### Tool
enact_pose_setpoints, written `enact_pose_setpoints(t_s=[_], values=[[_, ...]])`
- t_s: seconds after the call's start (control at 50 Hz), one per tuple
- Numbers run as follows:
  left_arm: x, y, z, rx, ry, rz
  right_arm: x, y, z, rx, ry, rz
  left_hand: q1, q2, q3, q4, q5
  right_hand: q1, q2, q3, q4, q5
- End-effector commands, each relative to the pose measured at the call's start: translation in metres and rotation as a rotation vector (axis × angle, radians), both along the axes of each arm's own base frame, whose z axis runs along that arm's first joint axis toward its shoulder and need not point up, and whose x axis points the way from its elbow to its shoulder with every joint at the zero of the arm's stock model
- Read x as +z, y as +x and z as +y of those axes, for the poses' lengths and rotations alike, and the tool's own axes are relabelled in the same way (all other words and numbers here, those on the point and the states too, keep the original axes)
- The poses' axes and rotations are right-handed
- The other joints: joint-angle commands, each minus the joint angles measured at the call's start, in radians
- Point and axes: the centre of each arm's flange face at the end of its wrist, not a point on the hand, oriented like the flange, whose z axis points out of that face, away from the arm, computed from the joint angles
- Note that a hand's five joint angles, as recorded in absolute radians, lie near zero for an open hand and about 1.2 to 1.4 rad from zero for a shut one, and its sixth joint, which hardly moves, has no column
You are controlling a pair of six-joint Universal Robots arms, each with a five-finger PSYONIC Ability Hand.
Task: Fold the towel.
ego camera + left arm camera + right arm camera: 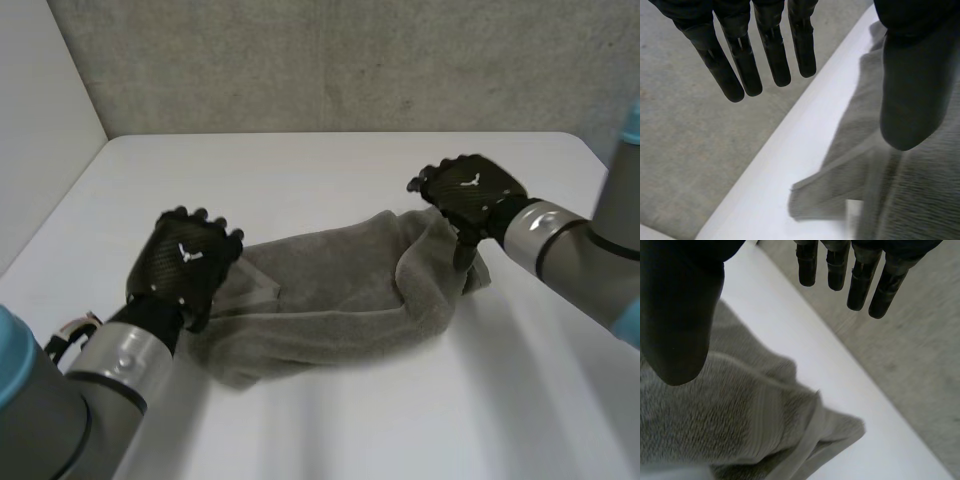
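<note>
A grey towel [340, 300] lies bunched and folded over on the white table [330, 180]. My left hand [185, 262] hovers over the towel's left end, fingers [742, 55] straight and spread, thumb above the cloth, nothing held. A loose towel corner [815, 197] lies below its thumb. My right hand [468, 190] is above the towel's raised right end, fingers [860, 275] straight and apart from the thumb, with the towel [740, 415] lying free beneath it.
The table's far edge [340, 135] meets a grey concrete wall [340, 60] behind. A pale wall [40, 120] stands to the left. Bare tabletop stretches in front of the towel [400, 420].
</note>
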Motion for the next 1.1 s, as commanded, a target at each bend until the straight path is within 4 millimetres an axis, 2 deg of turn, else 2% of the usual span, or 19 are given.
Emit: enact_pose_setpoints(t_s=[0.02, 0.16, 0.22, 0.34, 0.5, 0.56, 0.64, 0.74, 0.94, 1.02, 1.1], values=[[-0.009, 0.006, -0.033, 0.052, 0.027, -0.017, -0.04, 0.011, -0.032, 0.033, 0.059, 0.115, -0.111, -0.102, -0.096, -0.114, -0.257, 0.01, -0.012, -0.005, -0.015, 0.009], [-0.027, -0.003, -0.055, -0.006, 0.111, -0.044, -0.065, 0.017, -0.051, 0.053, 0.037, 0.173, -0.12, -0.111, -0.105, -0.123, -0.266, 0.142, 0.12, 0.127, 0.117, 0.142], [-0.038, -0.002, -0.073, -0.061, 0.208, -0.057, -0.074, 0.019, -0.056, 0.053, 0.04, 0.179, -0.12, -0.111, -0.105, -0.123, -0.266, 0.402, 0.38, 0.387, 0.378, 0.402], [-0.046, -0.011, -0.074, -0.171, 0.362, -0.078, -0.083, 0.019, -0.056, 0.058, 0.062, 0.188, -0.12, -0.111, -0.105, -0.123, -0.266, 0.626, 0.604, 0.611, 0.601, 0.625], [-0.05, -0.008, -0.069, -0.166, 0.482, -0.11, -0.087, 0.015, -0.05, 0.056, 0.091, 0.193, -0.091, -0.081, -0.075, -0.093, -0.236, 0.855, 0.832, 0.84, 0.83, 0.854], [-0.048, -0.006, -0.066, -0.162, 0.491, -0.113, -0.082, 0.013, -0.045, 0.056, 0.094, 0.196, -0.091, -0.081, -0.075, -0.093, -0.236, 0.949, 0.927, 0.934, 0.924, 0.949], [-0.049, -0.003, -0.065, -0.153, 0.505, -0.113, -0.072, 0.007, -0.038, 0.046, 0.098, 0.196, -0.091, -0.081, -0.075, -0.093, -0.236, 0.949, 0.927, 0.934, 0.925, 0.949], [-0.052, 0.009, -0.063, -0.121, 0.528, -0.114, -0.064, -0.002, -0.017, 0.054, 0.128, 0.2, -0.082, -0.073, -0.067, -0.085, -0.228, 0.905, 0.883, 0.89, 0.881, 0.905], [-0.059, 0.02, -0.057, -0.065, 0.563, -0.131, -0.05, -0.029, -0.004, 0.042, 0.157, 0.166, -0.061, -0.052, -0.046, -0.064, -0.207, 0.908, 0.886, 0.893, 0.884, 0.908], [-0.058, 0.026, -0.056, -0.02, 0.56, -0.143, -0.049, -0.038, -0.001, 0.045, 0.175, 0.148, -0.058, -0.049, -0.043, -0.061, -0.204, 0.908, 0.886, 0.893, 0.884, 0.908], [-0.058, 0.027, -0.047, -0.008, 0.567, -0.155, -0.05, -0.045, 0.003, 0.035, 0.195, 0.137, -0.058, -0.049, -0.043, -0.061, -0.204, 0.908, 0.886, 0.893, 0.884, 0.908]])
